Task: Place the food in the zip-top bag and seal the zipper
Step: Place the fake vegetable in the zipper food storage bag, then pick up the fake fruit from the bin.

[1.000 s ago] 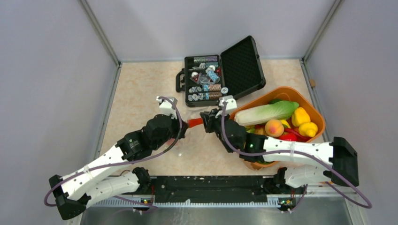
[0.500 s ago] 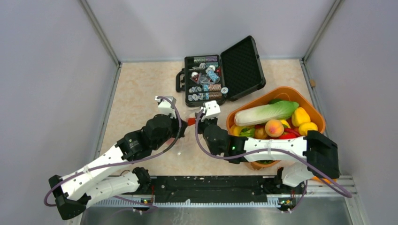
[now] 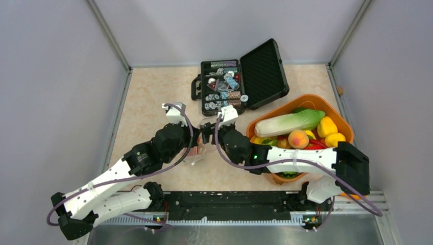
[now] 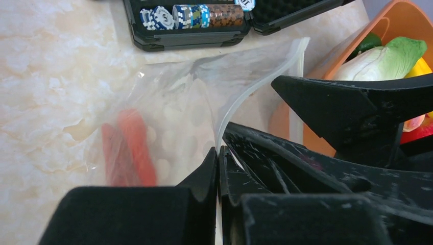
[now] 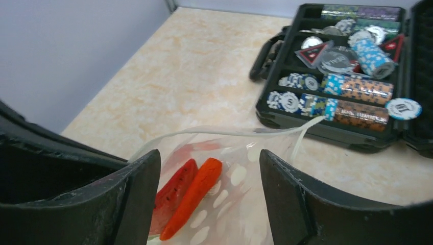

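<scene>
One zip-top bag [image 5: 232, 176] holds two food pieces [image 5: 196, 193]. Left gripper [image 4: 218, 158] pinches its zipper [image 5: 240, 132], right gripper [image 5: 209, 171] gapes; chip case [image 3: 263, 71] beyond

No word or number here can be read for certain. A loose white chip [image 5: 403, 108] with a blue edge, lying at the near right corner of the black case [image 5: 357, 135], has a dark mark in its middle — possibly a number, too blurred to tell. A round grey disc [image 5: 334, 62] farther back carries a curved line of lettering, not legible. The chip faces [image 5: 288, 100] in the near left row show small printed marks only.
</scene>
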### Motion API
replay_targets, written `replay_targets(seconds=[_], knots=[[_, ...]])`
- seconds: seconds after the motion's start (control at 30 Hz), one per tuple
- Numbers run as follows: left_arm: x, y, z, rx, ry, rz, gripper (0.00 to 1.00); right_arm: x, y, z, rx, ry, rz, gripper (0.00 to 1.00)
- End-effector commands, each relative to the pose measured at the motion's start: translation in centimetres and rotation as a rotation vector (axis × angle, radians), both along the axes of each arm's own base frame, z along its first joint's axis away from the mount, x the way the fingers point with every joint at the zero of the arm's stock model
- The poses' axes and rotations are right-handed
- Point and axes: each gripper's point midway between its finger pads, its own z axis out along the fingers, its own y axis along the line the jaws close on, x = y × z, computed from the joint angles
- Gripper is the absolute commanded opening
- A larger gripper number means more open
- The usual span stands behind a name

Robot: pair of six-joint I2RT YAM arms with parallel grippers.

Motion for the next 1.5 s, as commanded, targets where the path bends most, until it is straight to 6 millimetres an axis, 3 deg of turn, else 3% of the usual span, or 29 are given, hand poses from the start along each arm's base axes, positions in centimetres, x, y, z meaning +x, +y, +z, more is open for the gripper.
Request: replay_targets(seconds=[0.0,0.13,0.3,0.47,0.57,0.77,0.83,0.93,1.2,1.3,1.47], knots=[[0.3,0.5,1.7,-0.048,-0.031,0.039,0.00,-2.2,-0.2,4.1,0.164,0.051,0.174,0.69],[0.3,0.7,1.4,-0.039,-0.029,0.046,0.00,-3.4,-3.1,6.6,0.240,0.067,0.211,0.69],[0.2,0.6,1.1,-0.037,-0.021,0.039,0.00,-1.8,-11.3,7.8,0.247,0.114,-0.004,0.69],[0.1,0.7,0.5,-0.034,-0.013,0.040,0.00,0.7,-19.9,6.3,0.214,0.209,-0.252,0.63],[0.1,0.7,0.6,-0.035,-0.014,0.036,0.00,1.3,-23.1,4.6,0.150,0.282,-0.324,0.68],[-0.1,1.0,0.6,-0.028,-0.016,0.034,0.00,0.5,-27.5,1.3,-0.052,0.422,-0.466,0.76],[-0.1,1.1,0.7,-0.027,-0.019,0.037,0.00,-0.1,-29.2,0.3,-0.111,0.467,-0.528,0.83],[-0.1,1.2,0.8,-0.024,-0.024,0.040,0.00,-1.1,-30.8,-0.1,-0.151,0.501,-0.573,0.88],[-0.1,1.0,0.8,-0.025,-0.025,0.029,0.00,-2.5,-32.9,-3.6,-0.205,0.578,-0.673,0.91],[-0.1,1.0,1.1,-0.023,-0.030,0.024,0.00,-2.9,-34.3,-4.0,-0.230,0.586,-0.752,0.91],[-0.2,1.3,0.9,-0.017,-0.030,0.026,0.00,-2.9,-34.6,-4.6,-0.231,0.617,-0.757,0.91]])
